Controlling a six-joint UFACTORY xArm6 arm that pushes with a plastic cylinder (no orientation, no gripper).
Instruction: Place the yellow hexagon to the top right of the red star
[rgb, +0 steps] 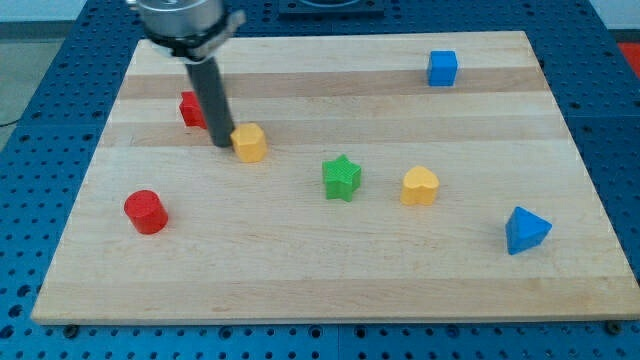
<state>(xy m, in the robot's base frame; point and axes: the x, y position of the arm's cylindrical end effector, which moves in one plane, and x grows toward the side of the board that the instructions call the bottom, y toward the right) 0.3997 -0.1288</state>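
Observation:
The yellow hexagon (249, 142) lies on the wooden board (330, 270), to the lower right of the red star (189, 108). The dark rod comes down from the view's top left, and my tip (222, 144) touches the hexagon's left side. The rod covers the red star's right part, so only its left part shows.
A red cylinder (146, 212) sits at the lower left. A green star (342, 177) and a yellow heart (420, 186) lie mid-board to the hexagon's right. A blue triangle (526, 230) is at the right, a blue cube (442, 68) at the top right.

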